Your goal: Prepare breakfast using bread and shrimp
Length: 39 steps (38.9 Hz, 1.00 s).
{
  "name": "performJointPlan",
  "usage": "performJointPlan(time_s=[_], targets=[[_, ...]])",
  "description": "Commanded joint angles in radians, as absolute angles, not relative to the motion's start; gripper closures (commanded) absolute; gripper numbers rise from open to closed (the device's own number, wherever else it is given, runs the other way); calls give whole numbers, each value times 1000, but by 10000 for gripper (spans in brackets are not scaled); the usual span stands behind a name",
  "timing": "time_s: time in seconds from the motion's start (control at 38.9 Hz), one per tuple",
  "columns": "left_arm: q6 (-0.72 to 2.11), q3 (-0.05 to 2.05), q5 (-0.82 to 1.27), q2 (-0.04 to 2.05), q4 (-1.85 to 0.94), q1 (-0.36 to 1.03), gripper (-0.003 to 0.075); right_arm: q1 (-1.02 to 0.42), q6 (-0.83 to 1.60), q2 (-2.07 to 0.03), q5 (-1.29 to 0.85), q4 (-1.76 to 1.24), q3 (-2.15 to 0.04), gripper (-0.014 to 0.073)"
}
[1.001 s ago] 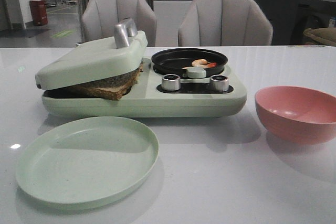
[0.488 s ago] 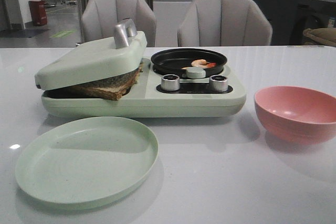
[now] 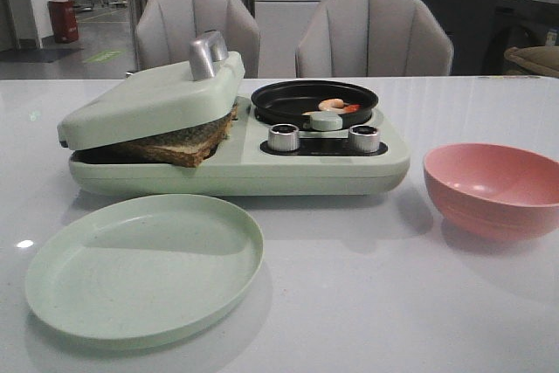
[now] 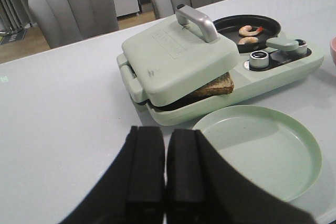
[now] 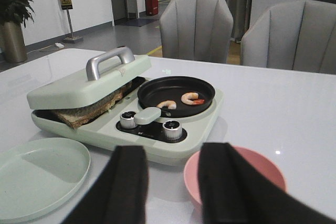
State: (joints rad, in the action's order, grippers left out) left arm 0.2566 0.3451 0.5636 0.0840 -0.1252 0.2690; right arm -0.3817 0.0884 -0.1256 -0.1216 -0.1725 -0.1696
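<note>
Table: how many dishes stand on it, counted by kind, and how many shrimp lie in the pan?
Pale green plate: 1
Pink bowl: 1
Black frying pan: 1
Shrimp: 2
Total: 5

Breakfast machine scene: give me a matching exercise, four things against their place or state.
Things:
1. bread
2. shrimp
3. plate
4. left tool

Place or state:
A. in the black pan
B. shut, holding nothing
C. under the tilted lid
D. bare, on the table before the machine

Pairs: 1-C, 2-A, 3-D, 4-B
</note>
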Motion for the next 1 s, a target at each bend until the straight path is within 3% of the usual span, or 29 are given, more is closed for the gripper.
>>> performJointPlan(time_s=[0.0, 0.08, 0.98], targets=[[245, 372, 488, 94, -133, 277, 606, -384, 102, -135, -40, -167, -195, 472], [245, 372, 488, 94, -133, 277, 606, -384, 101, -135, -44, -167, -195, 425], [225, 332, 432, 94, -49, 254, 606, -384, 101, -135, -44, -167, -195, 426]])
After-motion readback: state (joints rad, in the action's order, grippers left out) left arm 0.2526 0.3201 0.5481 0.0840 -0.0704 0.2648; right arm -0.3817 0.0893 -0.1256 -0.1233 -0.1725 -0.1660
